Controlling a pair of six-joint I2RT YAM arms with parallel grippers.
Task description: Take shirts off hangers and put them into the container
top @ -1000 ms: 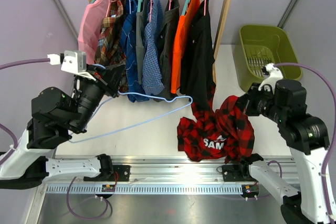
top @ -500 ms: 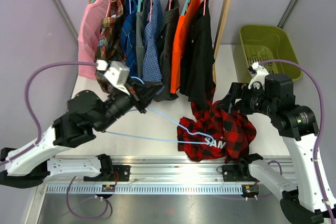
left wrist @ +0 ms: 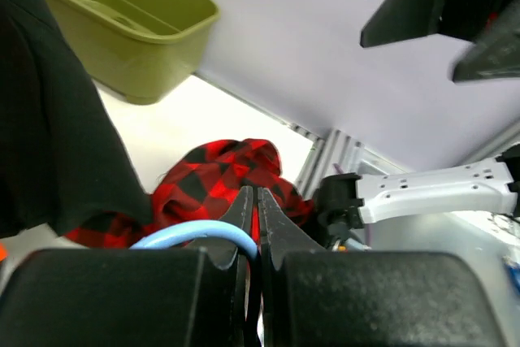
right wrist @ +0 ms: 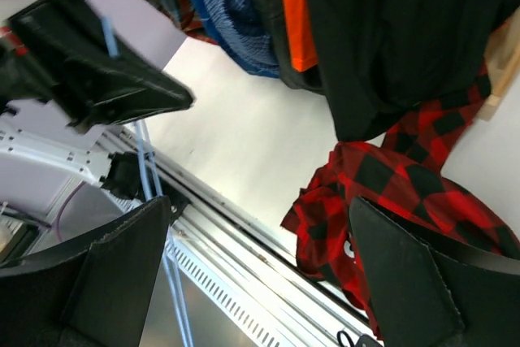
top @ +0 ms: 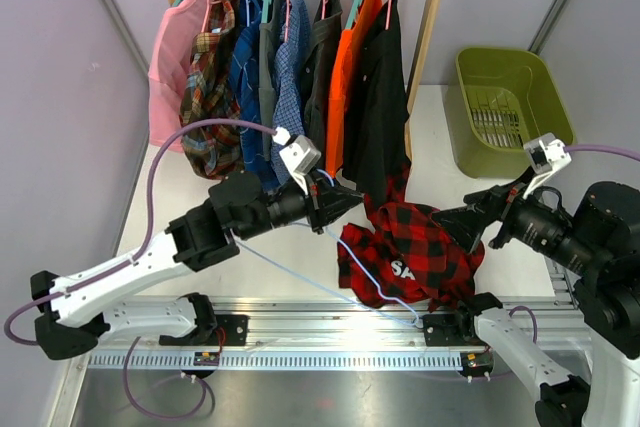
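The left gripper (top: 340, 199) is reaching across the middle of the table, its fingers pressed together and pinching the pale blue hanger (left wrist: 195, 227). The hanger's wire is trailing down over the red-and-black plaid shirt (top: 415, 247), which is lying crumpled at the table's near edge. It is possibly caught in the cloth, though the folds are hiding that. If so, a pull is risking dragging the shirt off the edge, since the right gripper (right wrist: 260, 209) is hovering beside it with fingers spread wide, holding nothing. The container (top: 465, 97) is waiting well apart at the far right. The left wrist view is showing the pinch that the overhead view is hiding; only the overhead view is giving the wire's whole run
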